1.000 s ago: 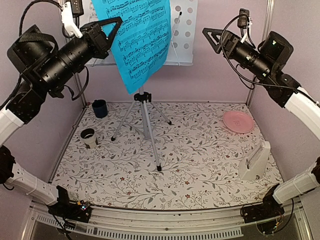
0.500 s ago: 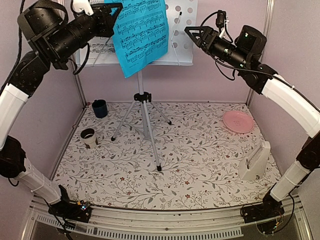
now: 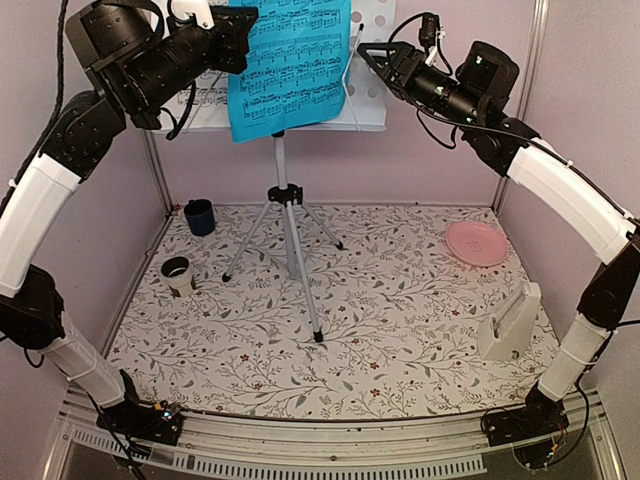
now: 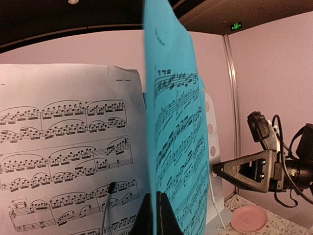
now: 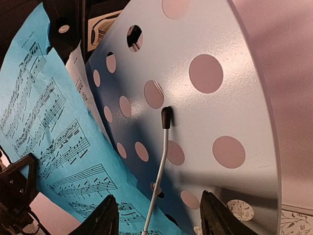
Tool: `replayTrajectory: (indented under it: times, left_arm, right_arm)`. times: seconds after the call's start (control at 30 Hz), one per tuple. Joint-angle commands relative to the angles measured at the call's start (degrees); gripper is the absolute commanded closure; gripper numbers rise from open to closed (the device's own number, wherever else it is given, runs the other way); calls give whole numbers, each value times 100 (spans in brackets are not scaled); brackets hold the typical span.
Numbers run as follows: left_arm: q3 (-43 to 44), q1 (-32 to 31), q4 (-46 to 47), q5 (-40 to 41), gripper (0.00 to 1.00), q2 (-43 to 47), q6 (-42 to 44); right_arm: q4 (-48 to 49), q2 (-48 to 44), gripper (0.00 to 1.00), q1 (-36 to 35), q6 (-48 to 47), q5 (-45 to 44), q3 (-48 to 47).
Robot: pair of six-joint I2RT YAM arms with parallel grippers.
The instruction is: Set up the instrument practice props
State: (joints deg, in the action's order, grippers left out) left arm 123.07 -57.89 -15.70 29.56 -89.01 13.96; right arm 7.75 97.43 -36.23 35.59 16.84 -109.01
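Observation:
The silver tripod music stand (image 3: 287, 215) stands at the back middle, its perforated tray (image 3: 368, 70) at the top. A white music sheet (image 3: 205, 97) leans on the tray's left half. My left gripper (image 3: 243, 22) is shut on the blue music sheet (image 3: 290, 65), holding it in front of the tray; in the left wrist view the sheet (image 4: 173, 122) runs edge-on between the closed jaws (image 4: 154, 215). My right gripper (image 5: 159, 220) is open, its fingers (image 5: 105, 218) on either side of the tray's wire page holder (image 5: 164, 156). The white metronome (image 3: 510, 325) sits front right.
A pink plate (image 3: 476, 243) lies at the right. A dark blue cup (image 3: 199, 216) and a pale cup (image 3: 177, 272) stand at the left on the floral mat (image 3: 400, 330). Pink walls close in the back and sides.
My left arm has lifted the blue sheet up and right, and it now hangs straighter against the tray. My right gripper has swung left to the page holder, its jaws narrowing.

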Motion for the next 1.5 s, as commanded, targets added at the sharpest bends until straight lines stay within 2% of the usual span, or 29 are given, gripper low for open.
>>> replayTrajectory:
  times: [0.0, 0.33, 0.53, 0.6, 0.7, 0.97, 1.17, 1.3, 1.47]
  left_arm:
    - [194, 87, 143, 149, 100, -96, 288]
    - [225, 88, 442, 363, 100, -184, 495]
    - [220, 95, 587, 561, 100, -239, 645]
    - [225, 99, 658, 636, 100, -256, 697]
    - [224, 108, 756, 757, 100, -295, 798]
    - [274, 107, 1066, 1000, 100, -447, 1104]
    - [381, 109, 1301, 1540, 100, -569, 1408]
    - [350, 93, 1342, 1305, 100, -562, 1407]
    - [788, 71, 1181, 1177, 100, -924, 1573]
  right_arm:
    - [60, 200, 44, -113, 42, 52, -302]
    - [87, 503, 62, -216, 58, -12, -639]
    - [99, 567, 79, -224, 29, -14, -744]
    - [80, 567, 90, -228, 8, -3, -731]
    - [82, 554, 100, -231, -49, 65, -738]
    - [90, 495, 100, -249, -348, 59, -731]
    - [111, 395, 100, -275, -504, -141, -636]
    - [186, 406, 100, -313, -671, -60, -629]
    - [251, 407, 100, -364, -980, 51, -621]
